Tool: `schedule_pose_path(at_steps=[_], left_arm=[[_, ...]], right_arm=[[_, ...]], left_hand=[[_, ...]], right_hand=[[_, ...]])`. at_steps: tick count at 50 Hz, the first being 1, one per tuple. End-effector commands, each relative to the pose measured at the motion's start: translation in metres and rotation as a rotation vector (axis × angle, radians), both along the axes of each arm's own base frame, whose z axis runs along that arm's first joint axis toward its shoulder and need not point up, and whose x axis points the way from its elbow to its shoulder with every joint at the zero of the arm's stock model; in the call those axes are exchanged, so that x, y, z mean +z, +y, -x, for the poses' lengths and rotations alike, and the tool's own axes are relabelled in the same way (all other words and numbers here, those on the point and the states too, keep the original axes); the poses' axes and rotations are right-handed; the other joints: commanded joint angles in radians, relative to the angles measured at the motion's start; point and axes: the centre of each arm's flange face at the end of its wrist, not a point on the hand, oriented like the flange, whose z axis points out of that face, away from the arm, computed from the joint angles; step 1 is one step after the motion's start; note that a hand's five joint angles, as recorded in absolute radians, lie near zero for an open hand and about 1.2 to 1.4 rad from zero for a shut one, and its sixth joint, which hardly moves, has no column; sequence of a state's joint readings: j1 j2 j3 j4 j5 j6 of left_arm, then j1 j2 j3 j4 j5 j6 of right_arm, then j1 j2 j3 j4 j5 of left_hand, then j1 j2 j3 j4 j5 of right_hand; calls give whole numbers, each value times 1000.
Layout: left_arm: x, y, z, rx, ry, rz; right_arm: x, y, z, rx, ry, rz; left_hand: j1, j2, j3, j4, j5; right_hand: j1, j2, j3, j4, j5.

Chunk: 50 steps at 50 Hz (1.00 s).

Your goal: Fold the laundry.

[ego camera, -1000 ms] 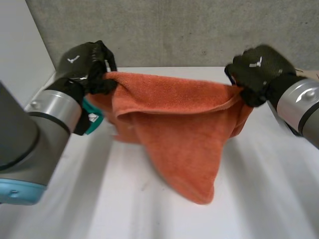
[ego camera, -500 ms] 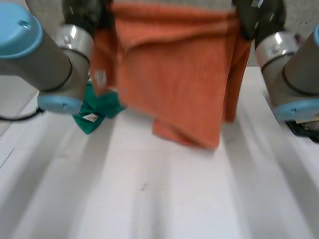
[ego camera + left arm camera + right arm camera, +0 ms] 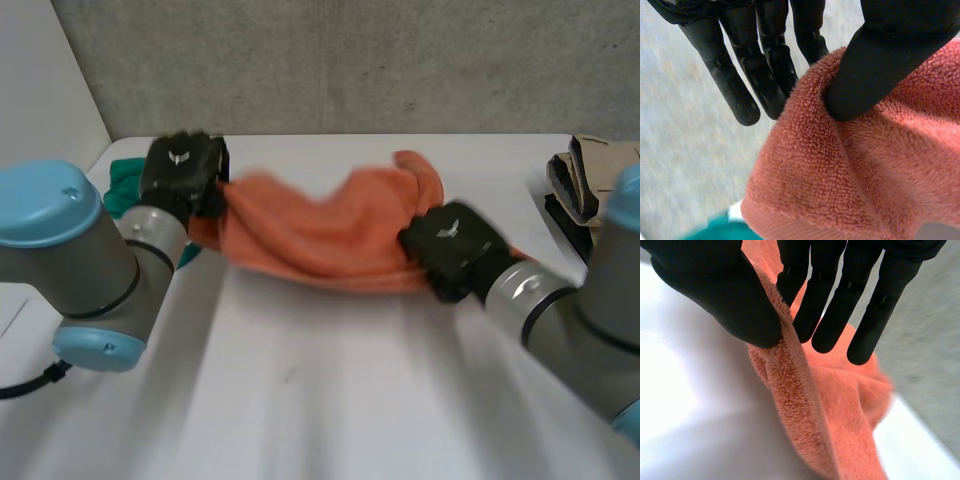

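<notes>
Head view: an orange towel (image 3: 320, 235) stretches in a loose, sagging band over the far part of the white table (image 3: 330, 400), bunched and creased, with one corner humped up at its far side. The left hand (image 3: 183, 172) is at the towel's left end and the right hand (image 3: 452, 245) is at its right end, on the near edge; the cloth hangs between the two. Whether the towel's low middle rests on the table or hangs just above it cannot be told. A green cloth (image 3: 122, 188) lies on the table just beyond the towel's left end, partly behind the left hand. A stack of brown cardboard (image 3: 600, 170) lies well apart from the towel's right end. In the left wrist view, the thumb of the left hand (image 3: 890, 50) presses into a fold of the towel (image 3: 850, 170) and clamps it against the fingers (image 3: 740, 80), which are nearly straight; the green cloth (image 3: 715, 234) shows just past the towel's hem. In the right wrist view, the right hand (image 3: 715, 285) pinches the towel's (image 3: 830, 405) hemmed edge between the thumb and the straight fingers (image 3: 832, 300), and the rest of the towel drops away below them towards the table (image 3: 690, 415).
</notes>
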<state>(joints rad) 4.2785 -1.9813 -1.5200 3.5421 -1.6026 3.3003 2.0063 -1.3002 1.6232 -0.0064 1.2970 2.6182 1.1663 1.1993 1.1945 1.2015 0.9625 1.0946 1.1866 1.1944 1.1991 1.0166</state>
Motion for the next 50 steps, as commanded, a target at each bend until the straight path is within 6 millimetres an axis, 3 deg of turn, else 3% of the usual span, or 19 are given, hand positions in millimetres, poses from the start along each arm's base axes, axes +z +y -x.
schedule_pose_path(at_steps=[1,4,6,9,13,17,24,30,39,50], left_arm=[[-20,-5,-4,15,-20,-56],[-10,4,-4,3,10,-67],[1,10,-5,-2,36,-65],[20,22,-9,-10,98,-60],[46,32,-10,-27,164,-18],[57,36,-10,-36,178,11],[52,29,-14,-13,168,4],[31,8,-24,39,146,-38],[19,-8,-27,65,138,-57],[10,-25,-32,93,134,-68]], right_arm=[[-15,-12,-20,23,-15,6],[-7,-36,-4,-52,-43,19],[-2,-63,22,-159,-81,6],[2,-78,47,-253,-115,-52],[-6,-73,62,-294,-95,-178],[-15,-64,62,-245,-60,-218],[-31,-70,77,-90,116,-105],[-52,-86,83,-18,223,-38],[-79,-113,81,31,212,-18],[-84,-128,79,31,206,7]], left_hand=[[230,197,202,195,259],[230,197,202,195,259],[230,197,202,195,259],[230,197,202,195,259],[230,197,202,195,259],[230,197,202,195,259],[230,197,202,195,259],[230,197,202,195,259],[230,197,202,195,259],[230,197,202,195,259]], right_hand=[[-750,-842,-850,-854,-846],[-886,-978,-986,-991,-983],[-895,-987,-995,-1000,-992],[-886,-978,-986,-991,-983],[-851,-943,-951,-956,-948],[-734,-826,-834,-839,-831],[-631,-723,-731,-736,-728],[-572,-664,-672,-677,-669],[-534,-626,-634,-639,-631],[-422,-514,-522,-527,-519]])
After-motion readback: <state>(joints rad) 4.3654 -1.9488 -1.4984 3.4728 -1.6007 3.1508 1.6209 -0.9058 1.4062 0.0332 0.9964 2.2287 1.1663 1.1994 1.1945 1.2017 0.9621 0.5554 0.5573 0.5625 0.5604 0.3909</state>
